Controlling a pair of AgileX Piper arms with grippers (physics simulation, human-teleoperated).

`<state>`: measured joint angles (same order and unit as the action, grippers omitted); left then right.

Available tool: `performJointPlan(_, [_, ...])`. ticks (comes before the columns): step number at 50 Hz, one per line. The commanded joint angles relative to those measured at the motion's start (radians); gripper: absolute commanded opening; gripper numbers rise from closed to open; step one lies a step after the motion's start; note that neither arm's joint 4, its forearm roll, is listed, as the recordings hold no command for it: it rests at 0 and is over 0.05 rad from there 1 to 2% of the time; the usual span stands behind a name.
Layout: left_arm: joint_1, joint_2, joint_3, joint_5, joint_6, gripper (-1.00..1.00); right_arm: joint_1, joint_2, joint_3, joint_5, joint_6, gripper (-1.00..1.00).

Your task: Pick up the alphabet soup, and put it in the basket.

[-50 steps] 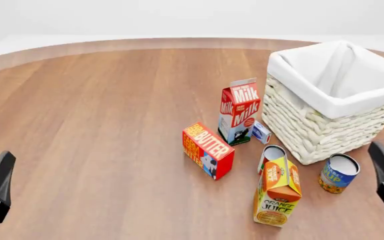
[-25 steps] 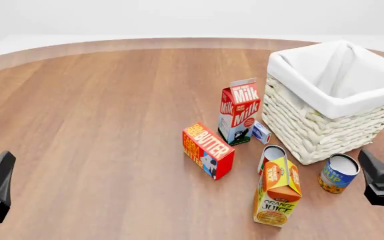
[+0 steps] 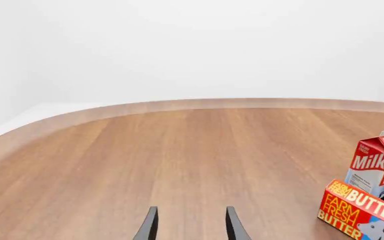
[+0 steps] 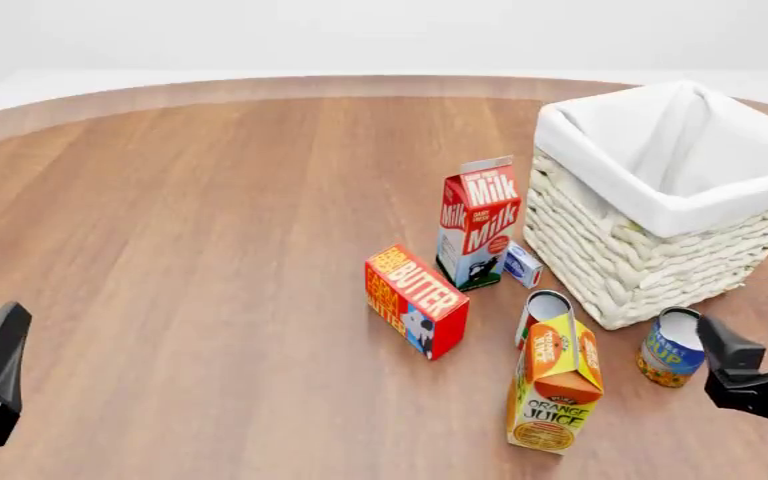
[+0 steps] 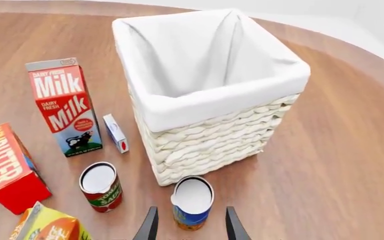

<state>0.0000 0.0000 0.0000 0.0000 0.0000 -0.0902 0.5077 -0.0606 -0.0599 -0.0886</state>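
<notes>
the small blue-and-yellow alphabet soup can [image 4: 668,349] stands upright on the brown wooden table [image 4: 197,250], just beside the near corner of the large white wicker basket [image 4: 624,260] with its cloth liner. a red-and-white-labelled can [image 5: 101,186] stands near it, with an orange juice carton [image 4: 555,385], a red butter box [image 4: 415,300], a milk carton [image 4: 479,222] and a small white-and-blue box [image 4: 523,265] clustered further left.

the right gripper [image 4: 758,365] hangs just to the right of the soup can, its fingers spread apart; in the right wrist view the can's silvery lid [image 5: 193,195] sits centred ahead of the gap between the fingertips [image 5: 150,227], which looks like a deliberate line-up for a grasp. nothing is pinched yet. the left gripper [image 3: 189,225] rests low at the near left edge, well apart from everything, fingers spread and empty, apparently parked out of the way.

compared with a second ago, the right gripper has come inward and down from the right edge toward the can, while the left gripper and all the objects remain where they were.
</notes>
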Motion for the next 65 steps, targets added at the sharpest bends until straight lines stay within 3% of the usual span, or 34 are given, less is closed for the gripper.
performJointPlan(1, [0.000, 0.000, 0.000, 0.000, 0.000, 1.00, -0.007, 0.116, 0.024, -0.090, 0.002, 1.00])
performJointPlan(13, [0.000, 0.000, 0.000, 0.000, 0.000, 1.00, -0.006, 0.148, 0.039, -0.115, 0.008, 1.00])
performJointPlan(25, [0.000, 0.000, 0.000, 0.000, 0.000, 1.00, -0.005, 0.313, 0.057, -0.264, 0.017, 1.00])
performJointPlan(36, [0.000, 0.000, 0.000, 0.000, 0.000, 1.00, -0.005, 0.370, 0.060, -0.314, 0.023, 1.00])
performJointPlan(44, [0.000, 0.000, 0.000, 0.000, 0.000, 1.00, -0.003, 0.466, 0.060, -0.401, 0.030, 1.00])
performJointPlan(65, [0.000, 0.000, 0.000, 0.000, 0.000, 1.00, -0.012, 0.512, 0.060, -0.449, 0.036, 1.00])
